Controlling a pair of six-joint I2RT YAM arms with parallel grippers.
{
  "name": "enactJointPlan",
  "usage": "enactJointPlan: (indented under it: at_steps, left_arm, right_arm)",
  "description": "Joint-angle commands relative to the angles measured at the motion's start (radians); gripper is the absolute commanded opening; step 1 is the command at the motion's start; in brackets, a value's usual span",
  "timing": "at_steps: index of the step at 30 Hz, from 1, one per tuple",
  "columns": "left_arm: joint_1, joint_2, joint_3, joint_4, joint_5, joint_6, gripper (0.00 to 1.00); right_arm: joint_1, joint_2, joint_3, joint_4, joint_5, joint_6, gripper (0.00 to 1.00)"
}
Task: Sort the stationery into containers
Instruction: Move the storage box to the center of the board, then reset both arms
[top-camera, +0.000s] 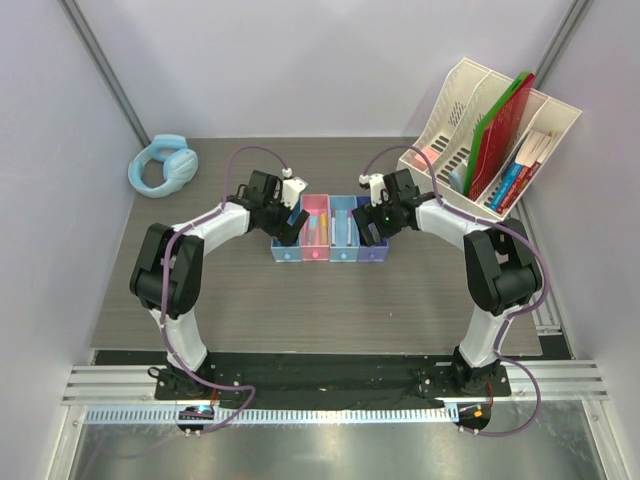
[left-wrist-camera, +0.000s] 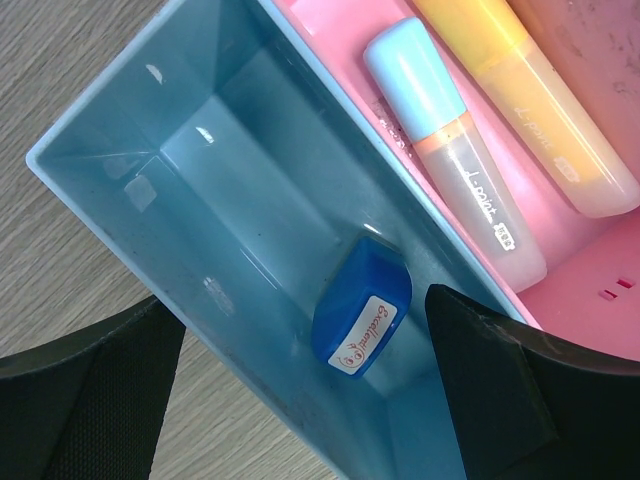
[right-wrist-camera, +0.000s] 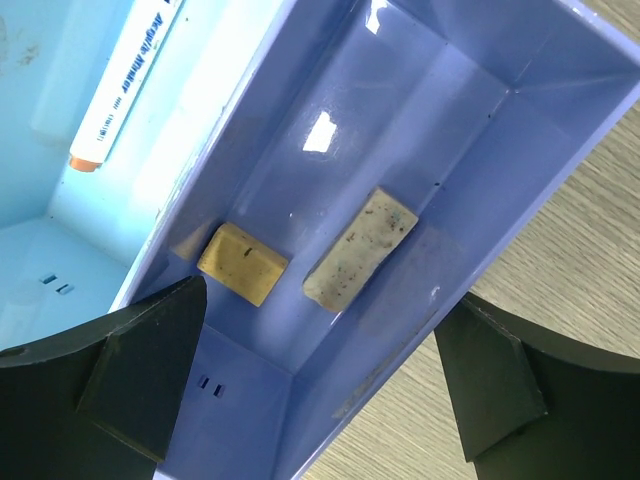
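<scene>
Four bins (top-camera: 330, 256) stand joined in one row in the middle of the counter (top-camera: 330, 310). From left to right they are the left blue bin (left-wrist-camera: 230, 190), pink bin (left-wrist-camera: 600, 265), second blue bin (right-wrist-camera: 60, 240) and purple bin (right-wrist-camera: 480, 150).

Two tools, both with jaws spread wide and nothing held.
- Left tool (left-wrist-camera: 300, 310) hangs over the left blue bin. One finger (left-wrist-camera: 90, 390) is above the counter outside the bin, and the other is above the wall shared with the pink bin.
- Right tool (right-wrist-camera: 320, 335) hangs over the purple bin. One finger is above the wall shared with the second blue bin, and the other is above the counter on the outer side.

Counts by bin:
- Left blue bin: 1 item, a blue block (left-wrist-camera: 361, 320) with a white label. It lies on the floor close to the wall on the pink side.
- Pink bin: 2 items in the left wrist view, a blue-capped marker (left-wrist-camera: 455, 150) and a yellow marker (left-wrist-camera: 540, 100), side by side.
- Second blue bin: 1 white pen (right-wrist-camera: 125, 90) with an orange tip shows in the right wrist view. The rest of this bin is cut off there, and the top view is too small for a count.
- Purple bin: 2 items flat on the floor, a gold piece (right-wrist-camera: 242, 262) and a grey eraser (right-wrist-camera: 360, 247), just beside each other and not touching.

Off the row:
- 1 pair of light blue headphones (top-camera: 162, 166) lies at the far left of the counter.
- 1 cream file organiser (top-camera: 450, 95) stands at the far right. It holds 1 red folder (top-camera: 508, 120), 1 green folder (top-camera: 478, 155) and some books I cannot count.
</scene>
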Motion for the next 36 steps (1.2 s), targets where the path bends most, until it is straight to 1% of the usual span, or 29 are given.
enactJointPlan:
  at_steps: [1, 8, 14, 22, 24, 25, 26, 28, 30, 31, 32, 33, 34, 35, 36]
  left_arm:
    - [-0.014, -0.045, -0.003, 0.001, 0.037, 0.01, 1.0]
    - [-0.015, -0.082, -0.009, -0.001, 0.037, 0.006, 1.0]
    - [-0.015, -0.16, 0.031, -0.051, 0.037, -0.002, 1.0]
    - [-0.015, -0.274, 0.112, -0.128, 0.018, 0.01, 1.0]
    - [-0.015, -0.295, 0.14, -0.185, 0.006, 0.009, 1.0]
    - [-0.015, -0.312, 0.146, -0.206, -0.009, 0.006, 1.0]
    - [-0.012, -0.349, 0.145, -0.225, -0.011, -0.002, 1.0]
    - [0.014, -0.405, 0.122, -0.248, -0.009, -0.023, 1.0]
    - [0.047, -0.501, 0.061, -0.25, 0.056, -0.054, 1.0]
    - [0.093, -0.534, 0.034, -0.237, 0.089, -0.065, 1.0]
    - [0.116, -0.573, -0.016, -0.233, 0.139, -0.076, 1.0]
    - [0.155, -0.638, -0.038, -0.233, 0.162, -0.076, 1.0]
    - [0.17, -0.677, -0.058, -0.239, 0.173, -0.071, 1.0]
    - [0.184, -0.706, -0.097, -0.242, 0.189, -0.065, 1.0]
    - [0.196, -0.767, -0.116, -0.249, 0.205, -0.047, 1.0]
  right_arm:
    - [0.026, -0.05, 0.001, 0.0, -0.006, -0.013, 1.0]
    - [0.026, -0.052, 0.021, -0.014, 0.023, -0.04, 1.0]
    - [0.026, -0.078, 0.088, -0.092, 0.055, -0.081, 1.0]
    - [0.026, -0.176, 0.217, -0.218, 0.104, -0.092, 1.0]
    - [0.026, -0.201, 0.256, -0.278, 0.113, -0.095, 1.0]
    - [0.025, -0.239, 0.26, -0.298, 0.124, -0.098, 1.0]
    - [0.025, -0.262, 0.257, -0.315, 0.129, -0.101, 1.0]
    - [0.014, -0.315, 0.237, -0.365, 0.109, -0.123, 1.0]
    - [-0.027, -0.412, 0.175, -0.387, 0.04, -0.132, 1.0]
    - [-0.047, -0.446, 0.149, -0.39, 0.006, -0.134, 1.0]
    - [-0.102, -0.508, 0.103, -0.393, -0.058, -0.14, 1.0]
    - [-0.124, -0.536, 0.083, -0.395, -0.083, -0.137, 1.0]
    - [-0.154, -0.564, 0.048, -0.398, -0.107, -0.135, 1.0]
    - [-0.194, -0.625, 0.032, -0.398, -0.149, -0.128, 1.0]
    - [-0.211, -0.653, 0.015, -0.398, -0.163, -0.126, 1.0]
